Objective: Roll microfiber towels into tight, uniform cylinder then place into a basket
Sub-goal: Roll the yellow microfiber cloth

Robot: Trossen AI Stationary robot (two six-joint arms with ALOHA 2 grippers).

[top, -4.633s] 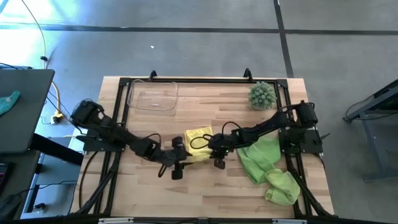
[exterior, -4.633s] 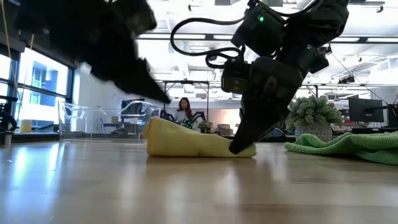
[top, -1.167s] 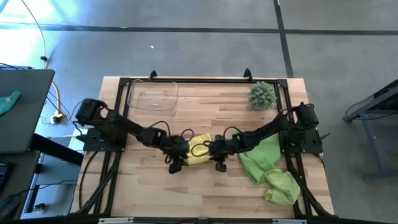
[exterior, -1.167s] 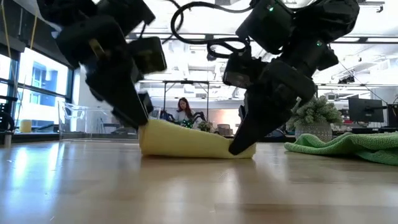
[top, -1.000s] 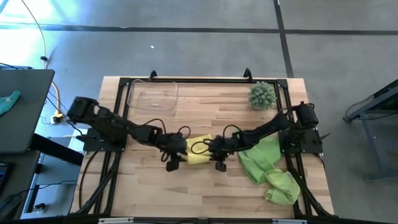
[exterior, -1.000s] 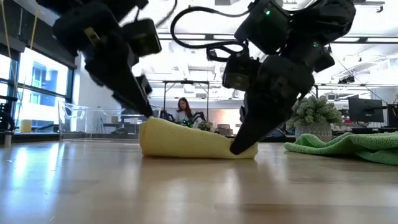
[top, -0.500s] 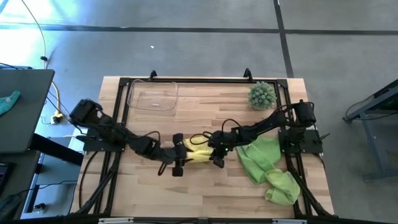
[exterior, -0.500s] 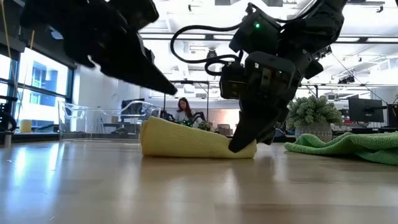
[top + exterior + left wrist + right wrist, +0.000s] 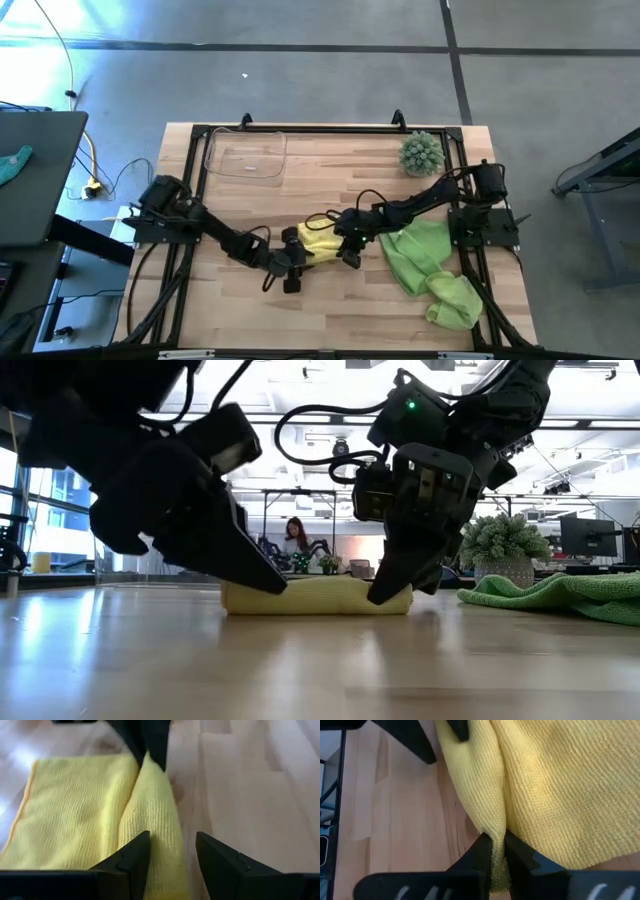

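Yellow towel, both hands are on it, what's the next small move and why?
Probably open the right hand to let go of the yellow towel. The left fingers stand open around the rolled fold's end, while the right hand is already pinching the far end, so opening it would free that end.

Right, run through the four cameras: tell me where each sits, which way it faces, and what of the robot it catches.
High: overhead, facing straight down; both arms, yellow towel, clear basket.
Low: at tabletop height, facing across into the room; both grippers at the yellow towel.
Left wrist: on the left arm, past the open left gripper straddling the towel's fold.
Right wrist: on the right arm; right gripper shut on the towel's edge.
All four share the yellow towel.
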